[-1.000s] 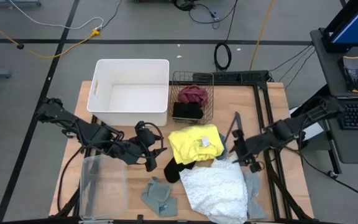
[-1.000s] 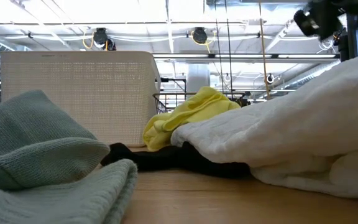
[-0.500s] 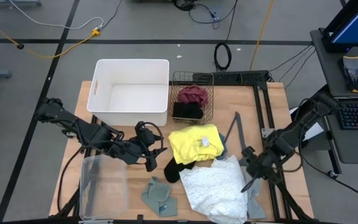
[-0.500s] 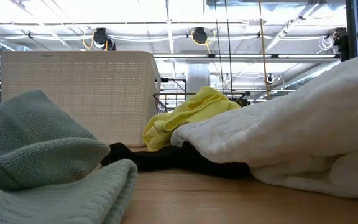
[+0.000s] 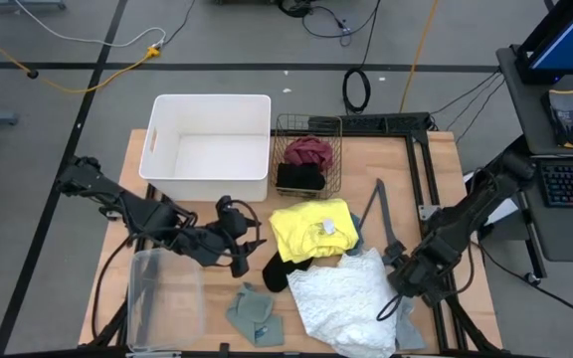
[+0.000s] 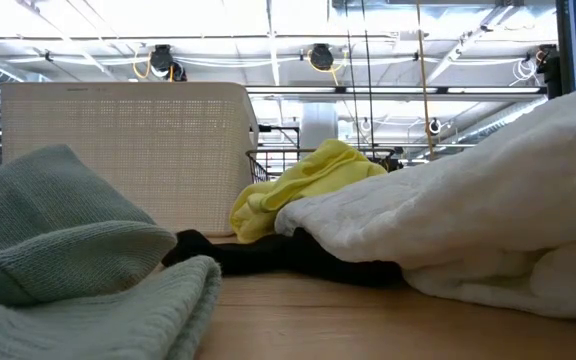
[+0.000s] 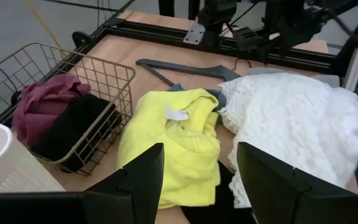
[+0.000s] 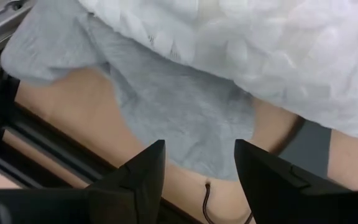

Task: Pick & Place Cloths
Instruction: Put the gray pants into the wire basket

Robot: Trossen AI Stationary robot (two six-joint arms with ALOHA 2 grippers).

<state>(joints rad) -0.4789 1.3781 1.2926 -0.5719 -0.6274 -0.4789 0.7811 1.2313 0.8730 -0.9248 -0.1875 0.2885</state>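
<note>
**At table's right edge: right claw over grey cloth, nothing held**

High view: right gripper (image 5: 394, 301) hangs above the near-right corner, over the edge of the white lacy cloth (image 5: 341, 298) and the grey cloth (image 5: 407, 316) peeking from under it. Left gripper (image 5: 242, 261) waits mid-table beside the black cloth (image 5: 285, 268), clear of it. Yellow cloth (image 5: 311, 229) sits centre; sage-green cloth (image 5: 255, 313) near front. Maroon cloth (image 5: 308, 150) and another black piece already in the wire basket (image 5: 307, 123). White bin (image 5: 210, 145) looks bare.

Low view: no claws visible. White lacy cloth bulks high, drapes limp. All of it soft, light, no stiffness.

Left wrist view: fingers (image 7: 135, 183) apart, empty, aimed at the yellow cloth.

Right wrist view: fingers (image 8: 263, 168) apart, empty, grey cloth directly ahead, flat on the wood, partly pinned under the lacy one.

Handling call: grey cloth is thin and flat, so pinch a free edge or bunch a fold. Expect drag from the lacy piece on top; lace could snag and come along. Hanger (image 5: 378, 214) nearby is rigid, avoid.
</note>
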